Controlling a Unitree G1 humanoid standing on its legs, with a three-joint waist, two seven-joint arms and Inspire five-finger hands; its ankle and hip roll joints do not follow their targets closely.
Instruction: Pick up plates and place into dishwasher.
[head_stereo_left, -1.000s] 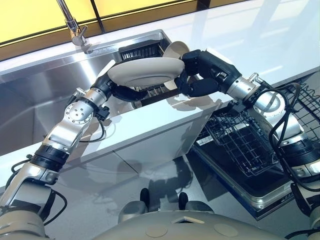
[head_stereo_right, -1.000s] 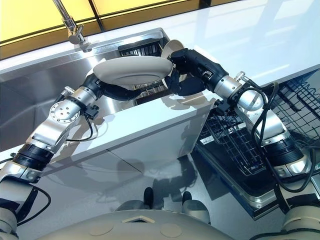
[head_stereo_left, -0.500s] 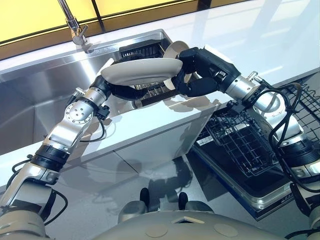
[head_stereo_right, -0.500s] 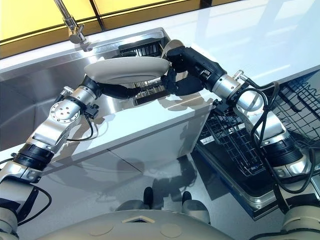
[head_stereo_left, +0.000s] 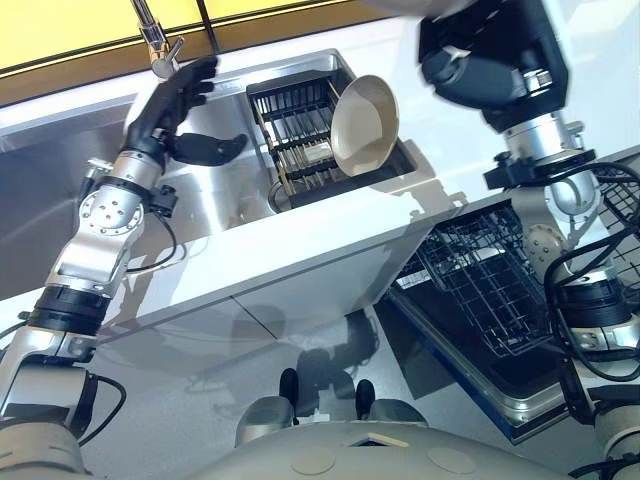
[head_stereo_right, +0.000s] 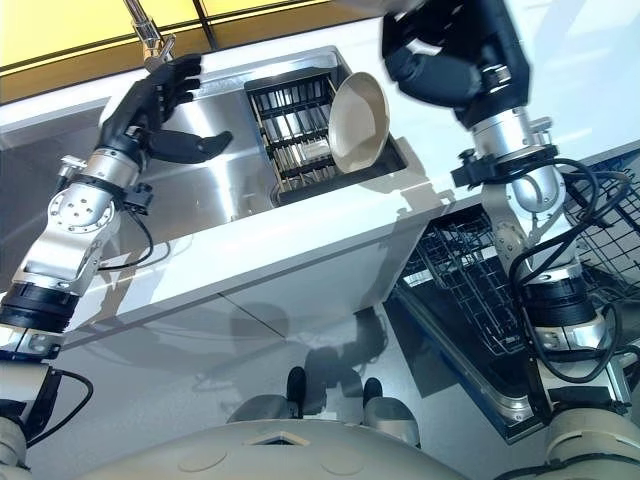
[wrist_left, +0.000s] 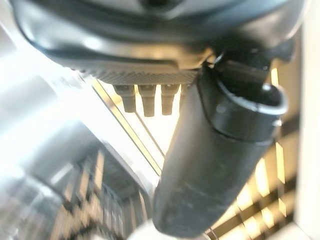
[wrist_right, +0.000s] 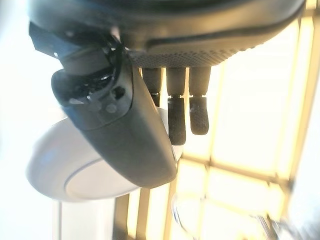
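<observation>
My right hand (head_stereo_left: 488, 58) is raised high above the counter's right end. In the right wrist view its thumb (wrist_right: 117, 132) and curled fingers (wrist_right: 177, 122) are shut on a white plate (wrist_right: 70, 172). Over the steel sink (head_stereo_left: 215, 190), beside the faucet (head_stereo_left: 158, 42), my left hand (head_stereo_left: 172, 100) is open with fingers spread and holds nothing. A second cream plate (head_stereo_left: 364, 122) stands tilted on edge in the black dish rack (head_stereo_left: 296, 125) inside the sink. The dishwasher's wire basket (head_stereo_left: 478, 290) is pulled out low on the right.
A white counter (head_stereo_left: 300, 250) runs between the sink and the open dishwasher door (head_stereo_left: 520, 395). More wire rack (head_stereo_left: 620, 200) shows at the far right edge. Yellow window panels (head_stereo_left: 70, 25) line the back wall.
The white plate went from both hands into the right hand alone, which lifted it high to the right. The left hand let go and swung back left over the sink, still open.
</observation>
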